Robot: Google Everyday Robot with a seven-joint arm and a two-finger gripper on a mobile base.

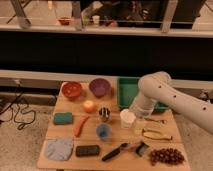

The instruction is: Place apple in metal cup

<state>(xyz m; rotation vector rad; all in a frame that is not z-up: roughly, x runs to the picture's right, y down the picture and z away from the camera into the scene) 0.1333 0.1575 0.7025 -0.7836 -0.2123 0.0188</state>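
Apple [89, 105]; gripper [138, 121] obscured beside white cup [127, 119]

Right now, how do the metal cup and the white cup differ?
The metal cup is grey and dark inside, the white cup pale. The metal cup is shorter than the white cup. The hand hangs just right of the white cup, not the metal cup. Both stand upright.

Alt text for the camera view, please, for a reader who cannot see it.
A white robot arm bends down from the right, its gripper by a tall white paper cup on a cluttered wooden table. A small yellow-orange apple sits just left of a small shiny metal cup, untouched.
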